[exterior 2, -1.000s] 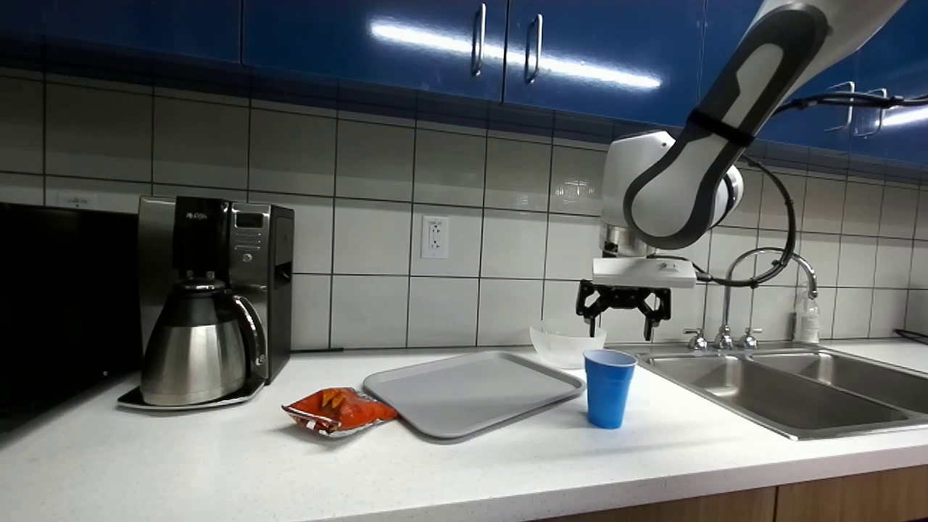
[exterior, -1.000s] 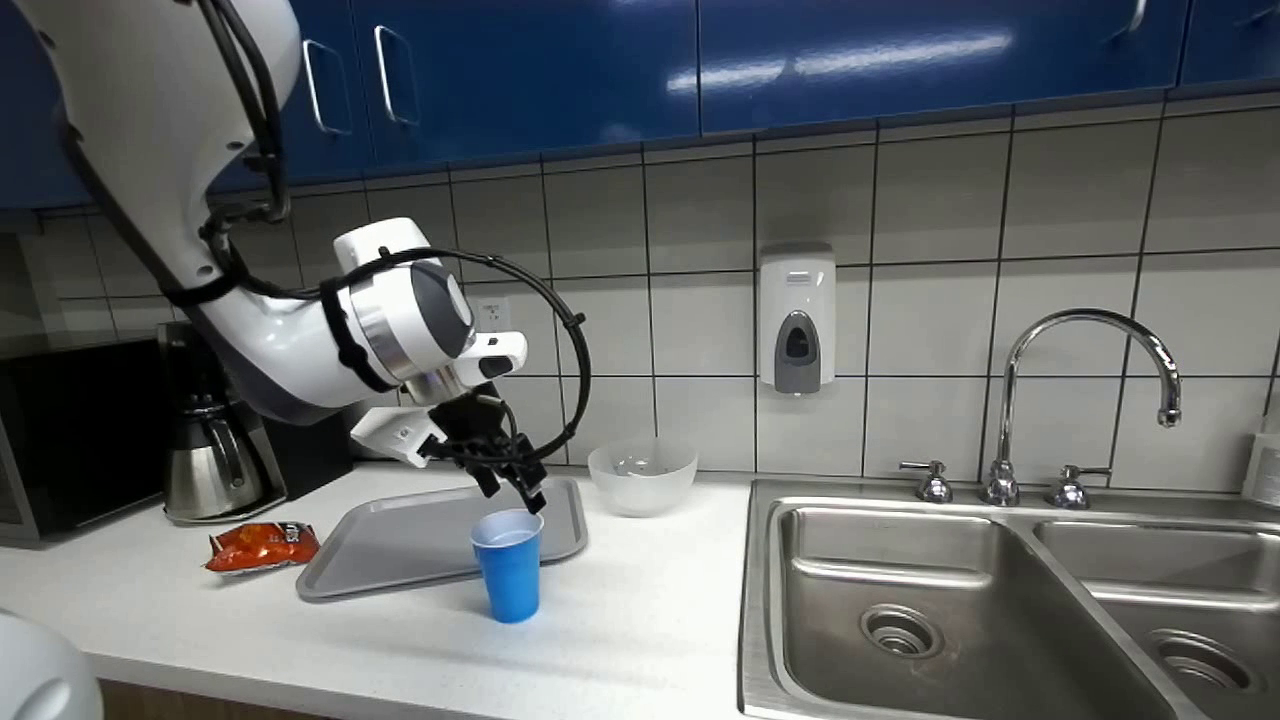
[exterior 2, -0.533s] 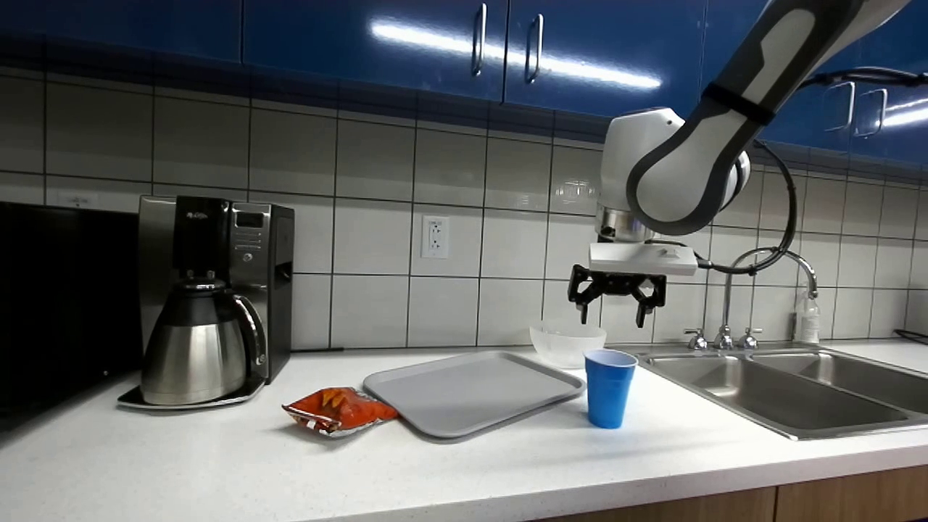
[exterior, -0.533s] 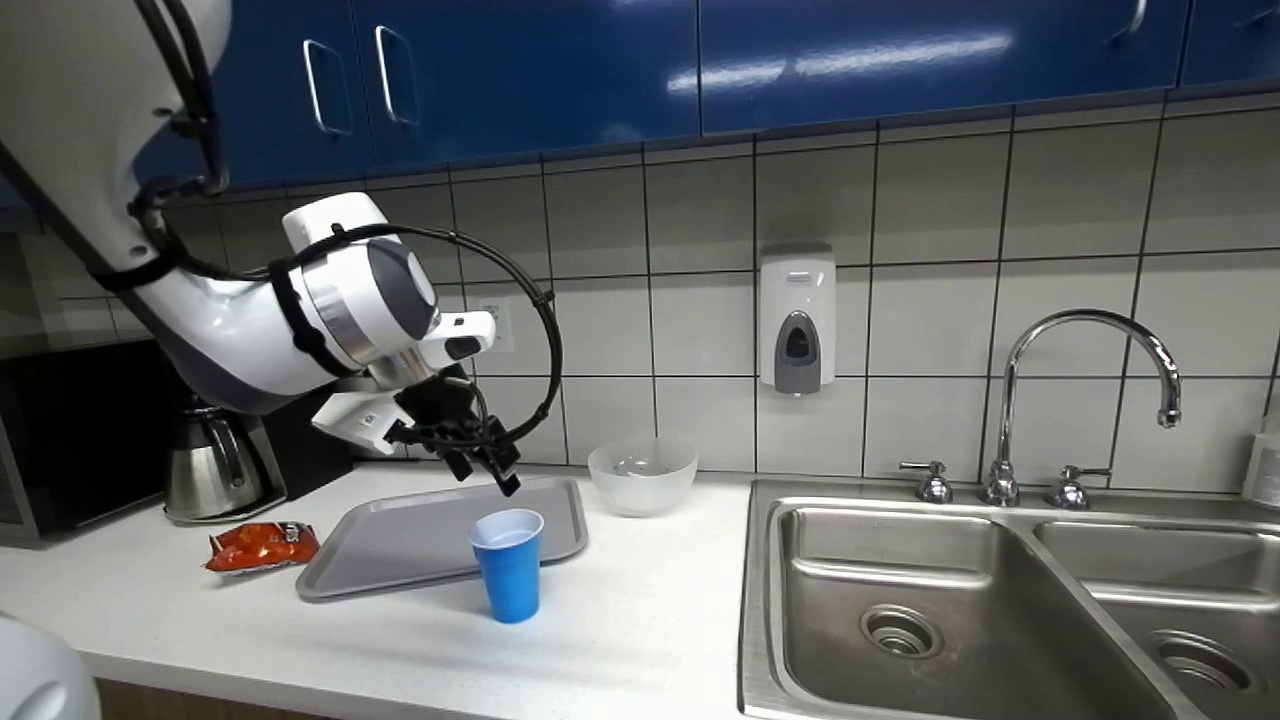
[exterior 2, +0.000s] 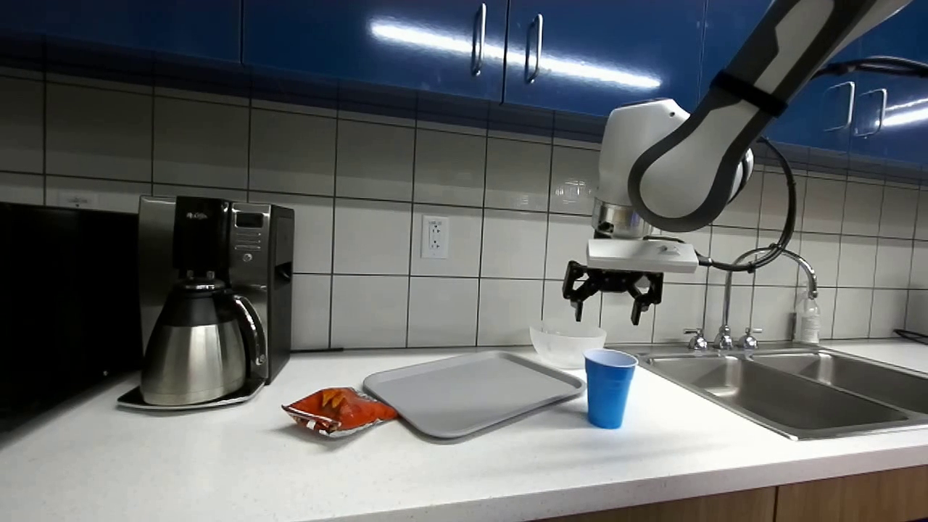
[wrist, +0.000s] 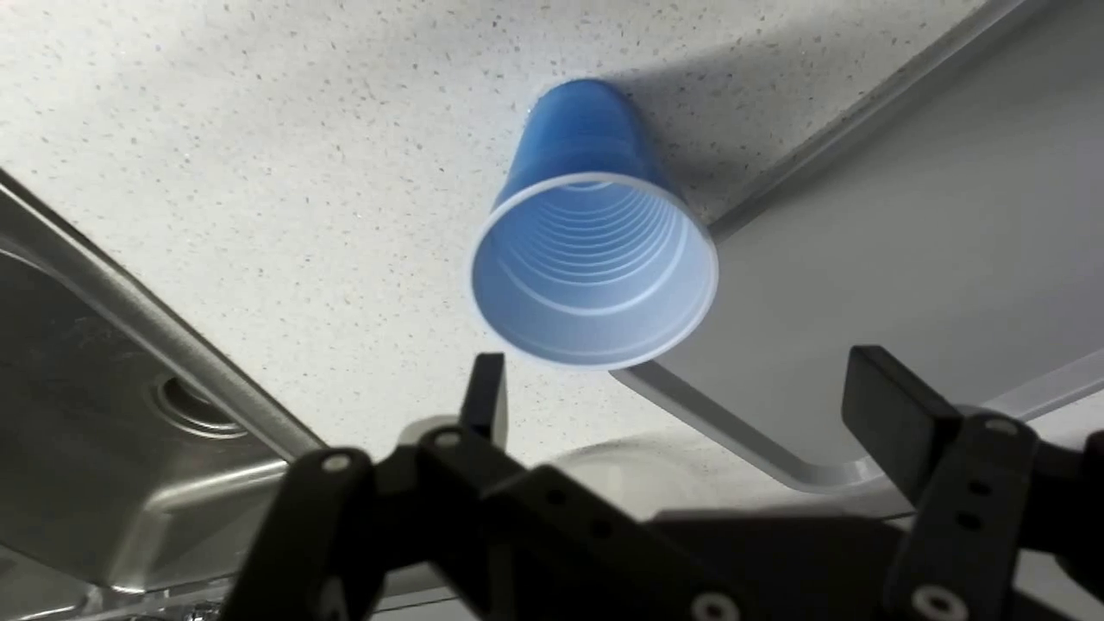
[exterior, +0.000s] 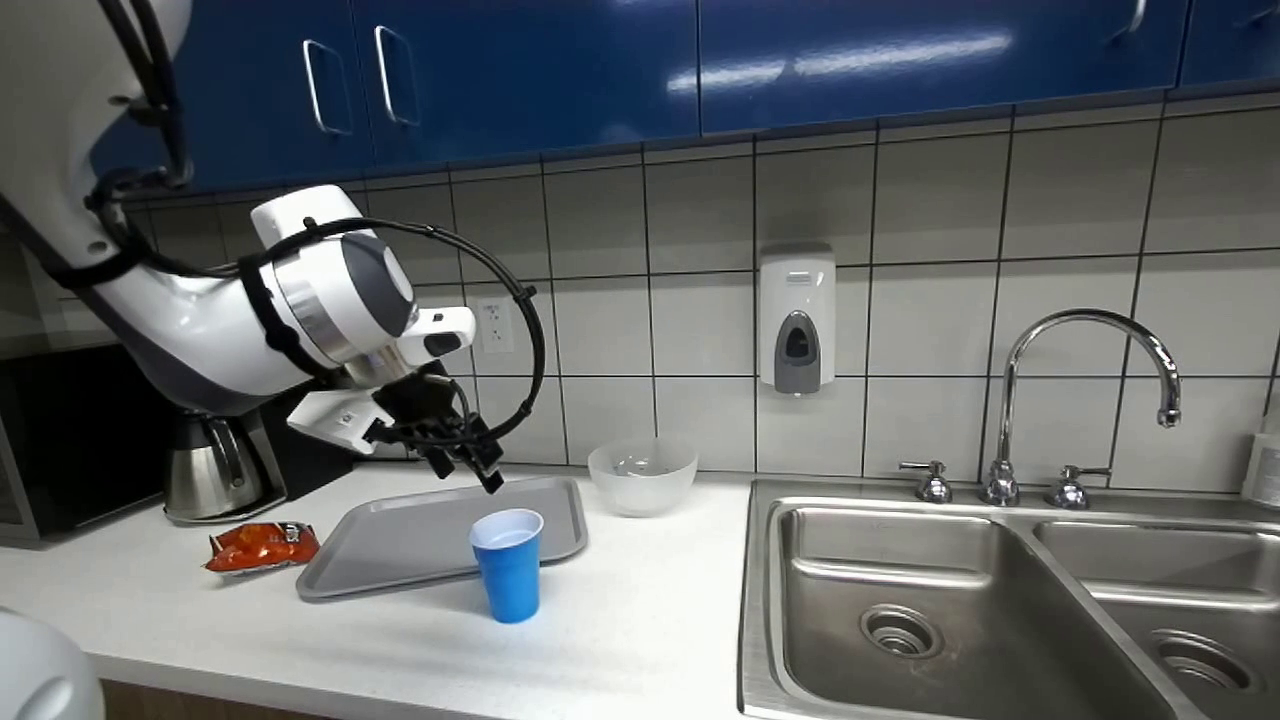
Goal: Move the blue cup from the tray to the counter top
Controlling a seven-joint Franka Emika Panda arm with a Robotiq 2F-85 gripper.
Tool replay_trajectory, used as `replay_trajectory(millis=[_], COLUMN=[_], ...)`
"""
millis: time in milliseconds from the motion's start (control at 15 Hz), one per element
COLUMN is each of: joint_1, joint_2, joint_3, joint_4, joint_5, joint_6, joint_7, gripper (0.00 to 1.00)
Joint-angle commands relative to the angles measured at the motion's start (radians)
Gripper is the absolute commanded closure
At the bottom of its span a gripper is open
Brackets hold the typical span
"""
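Observation:
The blue cup stands upright on the white counter top, just beside the near right corner of the grey tray. It shows the same in an exterior view, with the cup off the tray and on the counter top. My gripper is open and empty, above and behind the cup, fingers pointing down. In the wrist view the cup lies beyond the open fingers, not touching them. The tray bears nothing.
A clear glass bowl stands behind the tray's right end. A red snack bag lies at the tray's left. A coffee maker with a steel pot stands further left. The steel sink and its tap are to the right.
My open gripper has risen and drawn back, up and away from the cup. In an exterior view it has moved left and up. The cup, tray and bag have not moved.

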Motion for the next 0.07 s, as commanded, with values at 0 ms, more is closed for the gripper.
replay_trajectory(millis=[0], joint_1=[-0.059], joint_2=[-0.003], joint_3=[0.062], joint_4=[-0.003], joint_5=[0.033], joint_6=[0.005], joint_7=[-0.025], gripper=[0.00])
